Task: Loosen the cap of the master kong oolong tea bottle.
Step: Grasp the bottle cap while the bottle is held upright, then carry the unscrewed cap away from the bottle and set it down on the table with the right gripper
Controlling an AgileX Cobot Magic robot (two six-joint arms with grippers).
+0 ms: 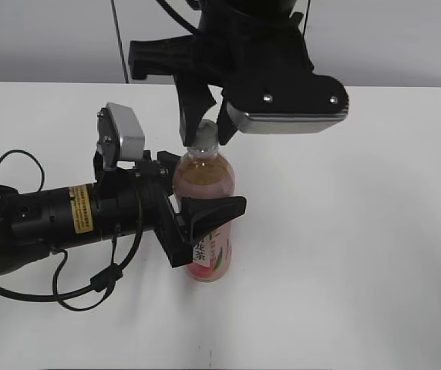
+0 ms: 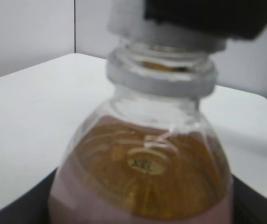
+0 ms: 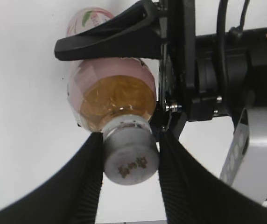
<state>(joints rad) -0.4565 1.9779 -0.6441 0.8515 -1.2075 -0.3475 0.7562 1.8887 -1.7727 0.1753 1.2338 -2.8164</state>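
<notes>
The master kong oolong tea bottle stands upright on the white table, amber tea inside, pink label low down. My left gripper is shut on the bottle's body from the left. The bottle fills the left wrist view, and it also shows in the right wrist view. The white cap with a small dark mark on top sits on the neck. My right gripper comes from above and is shut on the cap, one ribbed finger on each side. In the exterior view the cap shows between the right fingers.
The white table runs to a grey wall at the back. The left arm's black body and cables lie over the table's left side. The right arm's wrist camera housing hangs above the bottle.
</notes>
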